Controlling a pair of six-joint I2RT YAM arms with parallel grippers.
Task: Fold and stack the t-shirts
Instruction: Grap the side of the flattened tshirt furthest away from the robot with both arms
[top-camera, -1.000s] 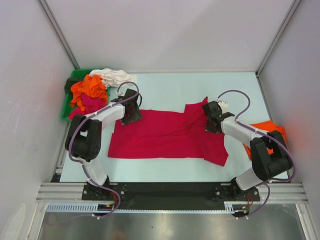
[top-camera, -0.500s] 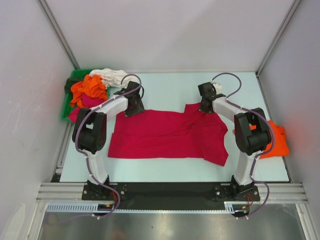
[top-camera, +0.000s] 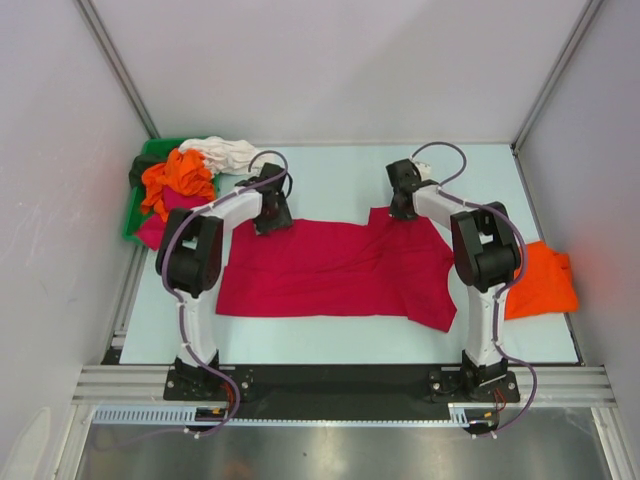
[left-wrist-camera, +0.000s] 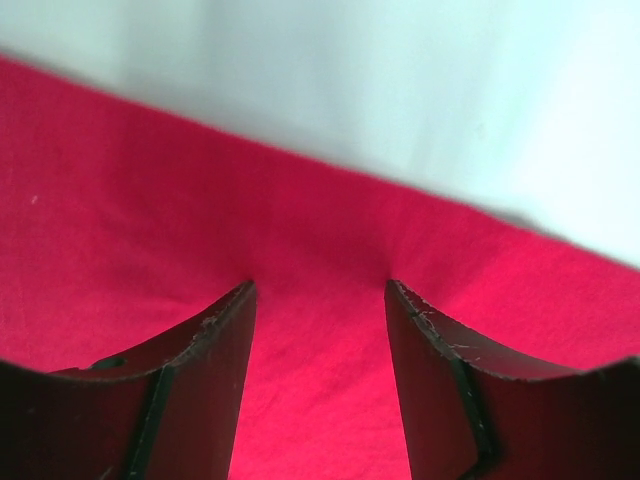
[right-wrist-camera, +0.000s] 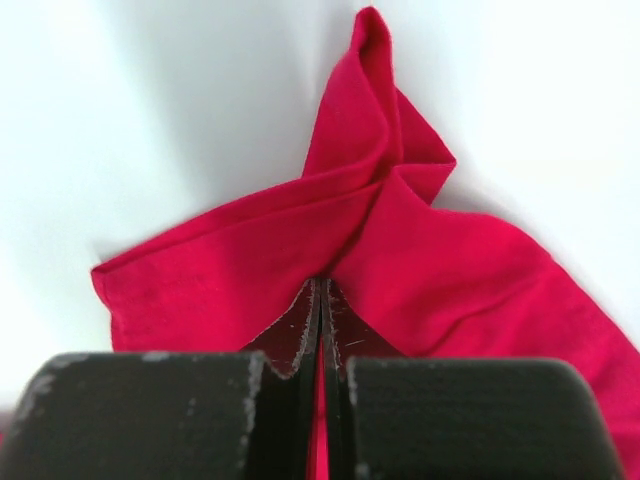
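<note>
On the middle of the pale tabletop (top-camera: 330, 180), spread out nearly flat, a large crimson-red cloth t-shirt (top-camera: 330, 270), long side running left to right, one flap reaching toward the near right; at its far left edge, the left gripper (left-wrist-camera: 320, 290), jaws parted wide, tips of both black fingers (left-wrist-camera: 210, 345) resting on the red cloth just short of the hem, nothing pinched between them, bare table beyond; at the far right corner of the same shirt, the right gripper (right-wrist-camera: 322, 285), closed tight, tips met on a small pinch of red fabric, cloth puckered and drawn in folds toward them, a twisted peak of it lying just beyond; well to the right, near the table's right edge and apart from the red shirt, a flat folded orange cloth t-shirt (top-camera: 545, 285), its left edge hidden by the right arm; at the far left corner, a green plastic bin (top-camera: 132, 215), heaped with crumpled shirts: a crumpled orange t-shirt (top-camera: 178, 178) on top, a white t-shirt (top-camera: 230, 153) spilling over the rim onto the table, a magenta t-shirt (top-camera: 160, 225) below the orange, a dark t-shirt (top-camera: 140, 170) at the back left; heap close beside the left arm, touching or not impossible to tell.
</note>
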